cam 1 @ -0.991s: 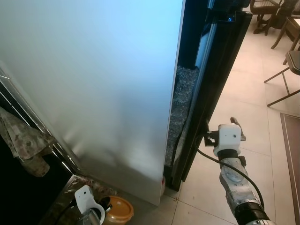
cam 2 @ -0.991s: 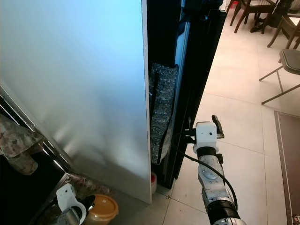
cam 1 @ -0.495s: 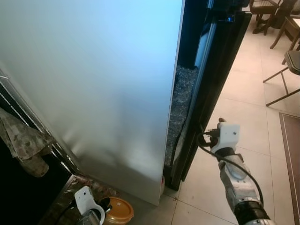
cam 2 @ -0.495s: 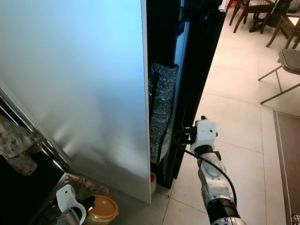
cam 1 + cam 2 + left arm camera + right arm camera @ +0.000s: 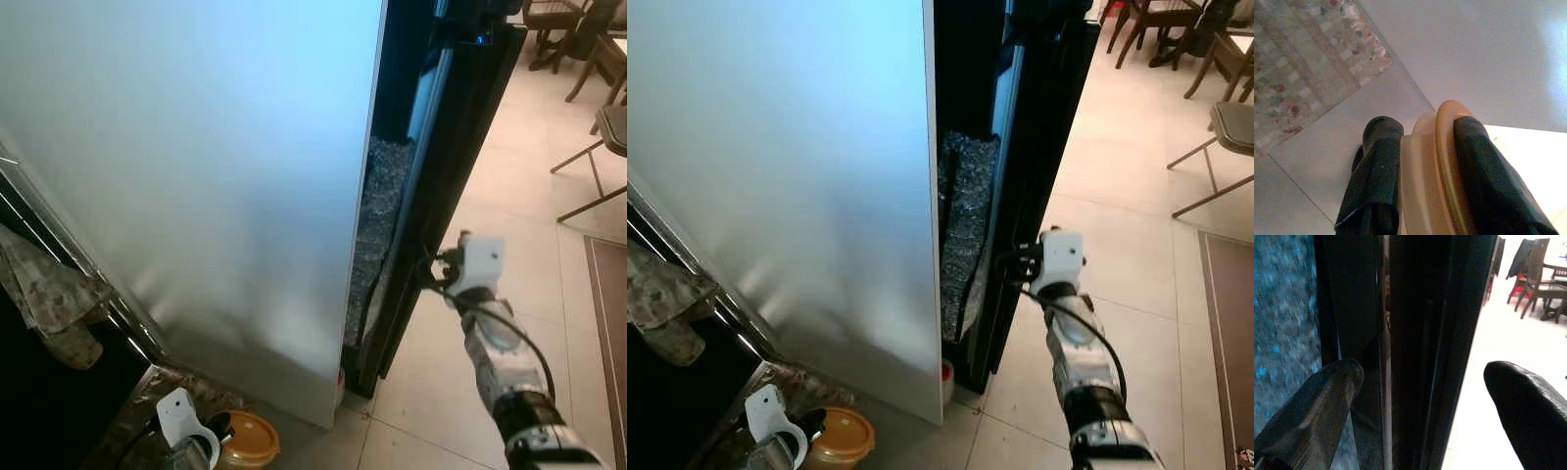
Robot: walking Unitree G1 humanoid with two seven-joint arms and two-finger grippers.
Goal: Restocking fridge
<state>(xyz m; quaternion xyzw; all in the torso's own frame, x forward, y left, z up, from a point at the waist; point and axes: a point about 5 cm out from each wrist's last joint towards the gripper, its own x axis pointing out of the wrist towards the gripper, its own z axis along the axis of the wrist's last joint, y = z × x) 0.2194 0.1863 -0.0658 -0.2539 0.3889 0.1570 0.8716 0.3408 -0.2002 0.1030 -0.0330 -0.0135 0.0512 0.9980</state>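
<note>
Right end effector (image 5: 1420,421) spread wide astride black fridge door (image 5: 1038,147) edge; left end effector (image 5: 1420,186) clamping orange-lidded container (image 5: 1432,181)

Tall fridge (image 5: 196,176) with broad, pale silvery side panel, glossy and blue-tinted near the top. Black door (image 5: 460,147) at its right edge, standing slightly ajar, narrow and dark, reaching down to the tiled floor. Crinkled silvery-grey material (image 5: 965,235) packed in the gap between panel and door, filling the lower part of the opening. Round container (image 5: 250,439) with orange-tan lid, low at the fridge's left foot, near the bottom corner of the panel. Same container (image 5: 1432,171) translucent amber, turned on edge, pinched between two black fingers (image 5: 1376,181).
</note>
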